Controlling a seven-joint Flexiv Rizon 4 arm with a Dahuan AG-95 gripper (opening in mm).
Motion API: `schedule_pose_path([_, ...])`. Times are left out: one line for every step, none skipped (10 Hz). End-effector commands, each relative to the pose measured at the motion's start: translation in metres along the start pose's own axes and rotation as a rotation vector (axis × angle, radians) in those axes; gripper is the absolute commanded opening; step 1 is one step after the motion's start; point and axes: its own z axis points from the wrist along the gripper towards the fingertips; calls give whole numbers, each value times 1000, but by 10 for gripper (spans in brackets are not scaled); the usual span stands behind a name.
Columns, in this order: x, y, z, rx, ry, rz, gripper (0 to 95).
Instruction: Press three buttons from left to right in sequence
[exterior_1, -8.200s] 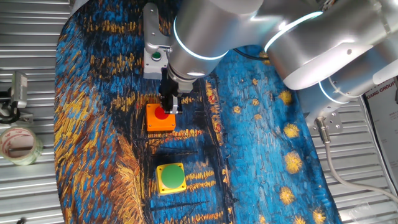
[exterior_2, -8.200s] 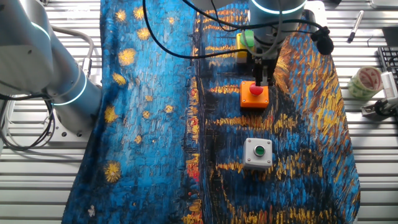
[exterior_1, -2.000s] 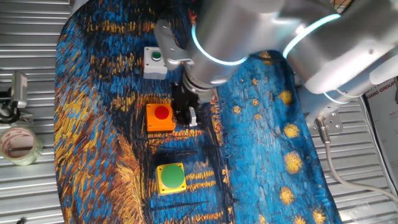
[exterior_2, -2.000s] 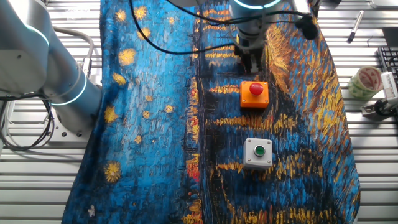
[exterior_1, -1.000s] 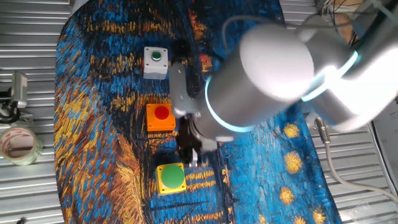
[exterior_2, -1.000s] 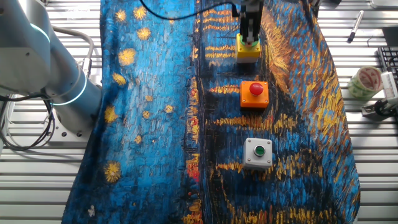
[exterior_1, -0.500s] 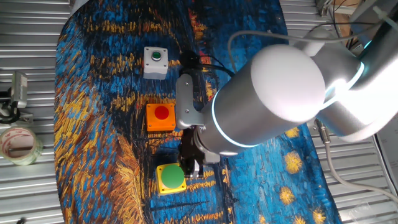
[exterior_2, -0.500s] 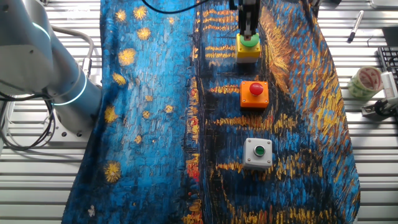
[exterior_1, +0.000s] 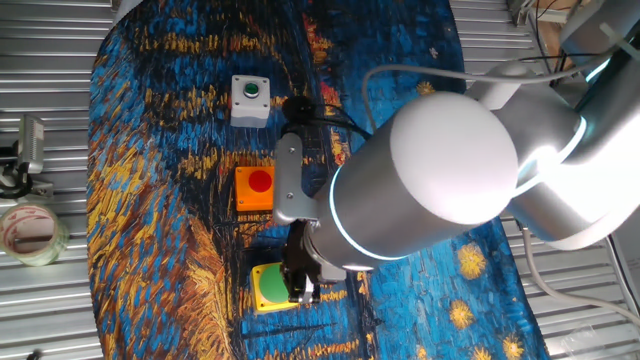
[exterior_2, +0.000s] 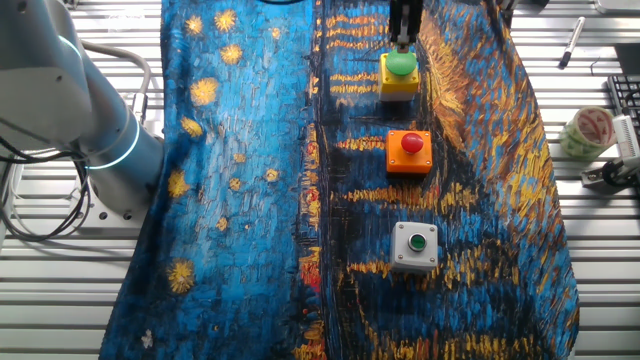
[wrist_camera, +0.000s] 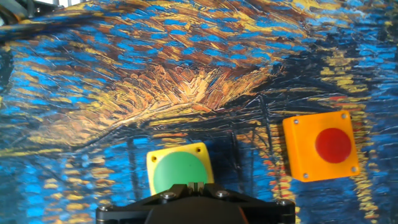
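While one fixed view hides part of the scene behind the arm's bulky joint, we still see the fingers (exterior_1: 297, 287) low at centre, over the yellow box with large green button (exterior_1: 268, 287). From the other fixed view, at the top centre of the frame, that box (exterior_2: 399, 75) shows whole, with the orange box with red button (exterior_2: 409, 152) and white-grey box with small green button (exterior_2: 415, 246) below it on the painted cloth (exterior_2: 240, 200). Only the hand view puts the green button (wrist_camera: 180, 173) right at the fingers' base; the fingers are pressed together.

yellow box (wrist_camera: 178, 166), orange box (wrist_camera: 321, 145), swirly blue-gold cloth (exterior_2: 240, 200).
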Motion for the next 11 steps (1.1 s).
schedule_pose_path([1, 0, 0, 0, -6, 7, 0])
schedule_pose_path([1, 0, 1, 0, -7, 8, 0])
schedule_pose_path([1, 0, 2, -1, -9, 10, 0])
schedule_pose_path([1, 0, 3, -1, -9, 10, 0])
schedule_pose_path([1, 0, 5, -1, -10, 10, 0])
schedule_pose_path([1, 0, 7, -1, -13, 9, 0])
schedule_pose_path([1, 0, 10, -3, -19, 9, 0])
schedule_pose_path([1, 0, 12, 0, -21, 9, 0])
schedule_pose_path([1, 0, 15, -2, -27, 11, 0])
schedule_pose_path([1, 1, 16, -2, -27, 14, 0])
schedule_pose_path([1, 3, 17, 0, -27, 18, 0])
